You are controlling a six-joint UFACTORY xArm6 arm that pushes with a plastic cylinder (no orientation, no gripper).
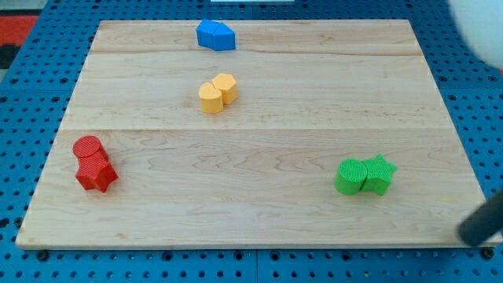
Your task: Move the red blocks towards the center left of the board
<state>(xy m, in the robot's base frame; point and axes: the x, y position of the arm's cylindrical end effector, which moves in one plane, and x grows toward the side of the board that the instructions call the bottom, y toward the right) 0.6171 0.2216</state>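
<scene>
Two red blocks sit together near the board's lower left: a red cylinder and, touching it just below, a red star-shaped block. My tip is the end of a dark, blurred rod at the view's lower right, just inside the board's right edge. It is far from the red blocks and touches no block. The nearest blocks to it are the green ones.
Two blue blocks sit touching at the board's top edge. Two yellow blocks sit touching above the centre. A green cylinder and a green star sit touching at the lower right. The wooden board lies on a blue pegboard.
</scene>
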